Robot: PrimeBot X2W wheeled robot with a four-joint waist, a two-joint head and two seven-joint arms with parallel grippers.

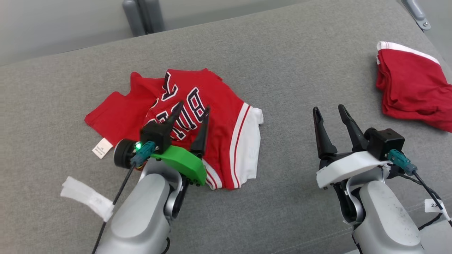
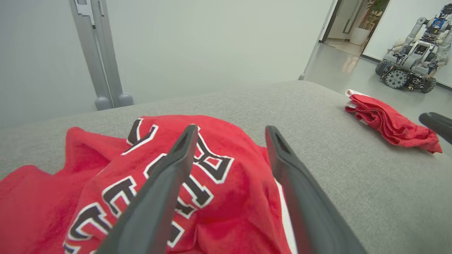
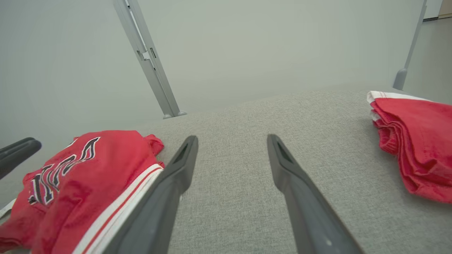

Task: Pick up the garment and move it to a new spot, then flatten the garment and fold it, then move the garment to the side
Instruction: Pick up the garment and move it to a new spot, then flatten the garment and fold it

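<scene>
Two grippers show from the head: my left gripper [image 1: 194, 106] hangs spread above the crumpled red shirt [image 1: 226, 106], which lies left of centre on the grey cushion [image 1: 300, 63]; my right gripper [image 1: 328, 108], spread too, hovers just right of it. From the left wrist, the shirt mounds up in soft folds: I judge it light, limp and likely to sag. From the right wrist, its white-striped hem lies near left; I would pinch an edge there.

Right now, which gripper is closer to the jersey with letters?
Left. The left gripper is over the jersey, fingers open; the right gripper is beside it, apart, over bare cushion.
</scene>
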